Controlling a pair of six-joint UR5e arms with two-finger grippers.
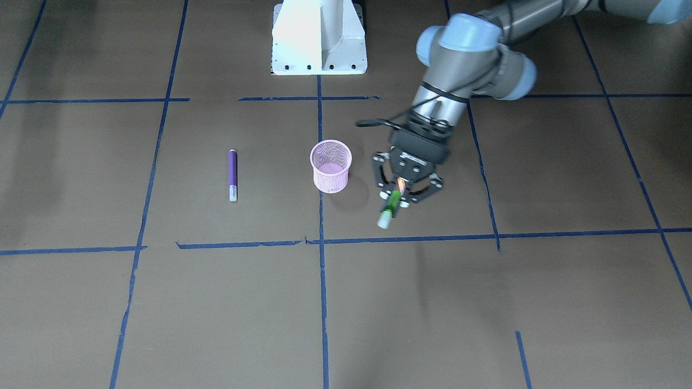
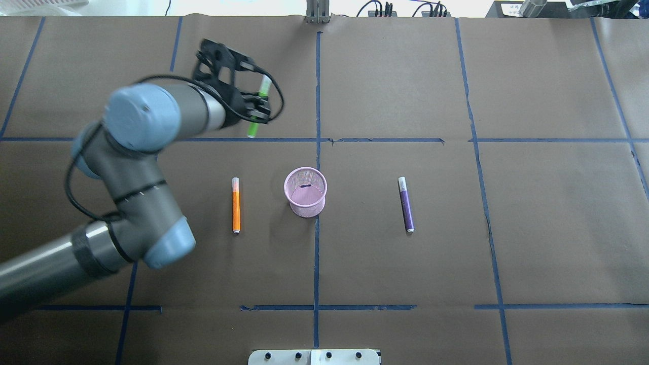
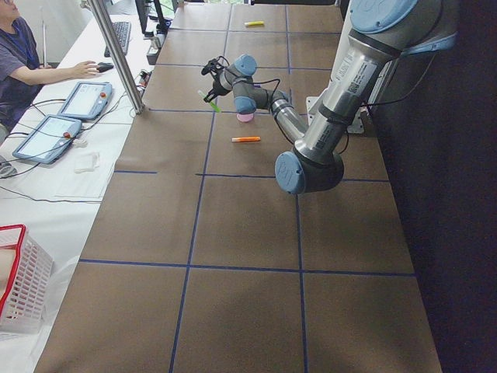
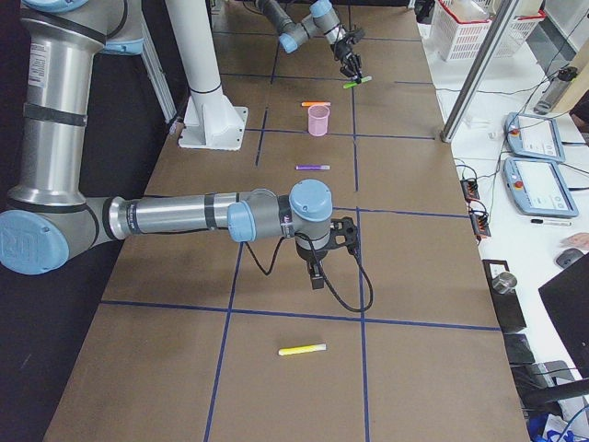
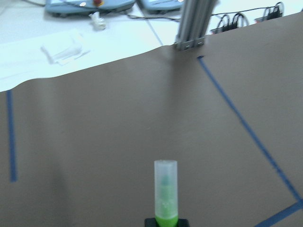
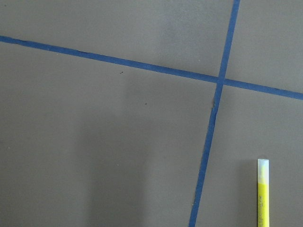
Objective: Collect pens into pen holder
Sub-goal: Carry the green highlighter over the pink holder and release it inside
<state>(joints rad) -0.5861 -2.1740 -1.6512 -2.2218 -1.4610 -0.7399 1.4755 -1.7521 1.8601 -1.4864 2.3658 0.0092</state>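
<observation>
Left hand (image 2: pixel 257 109): clamped about mid-length on the green pen (image 2: pixel 251 129), which is held clear of the worktop (image 2: pixel 532 243). In the overhead view it sits at about 11 o'clock from the pen holder. The pen is tilted, not upright, with its pale cap end jutting beyond the fingers.
Orange pen (image 2: pixel 236 205): flat on the worktop at 9 o'clock from the holder, between the left arm and the holder.
Pen holder (image 2: pixel 305 192): upright and apparently empty.
Purple pen (image 2: pixel 406 204): flat on the worktop at 3 o'clock from the holder, untouched.
Right hand (image 4: pixel 317 274): well apart from the task area. The fingers are apart. A yellow pen (image 4: pixel 303 350) lies at its 6 o'clock in the right side view.
Risk, tipping: the mesh holder looks light, so a pen striking its rim could knock it over.
Risk, missed drop: a pen released while tilted may bridge the rim and fall outside.
Risk, slip: the slim barrel could twist in the grip while being turned upright.
Risk, sweep: a low approach could brush the orange pen.
</observation>
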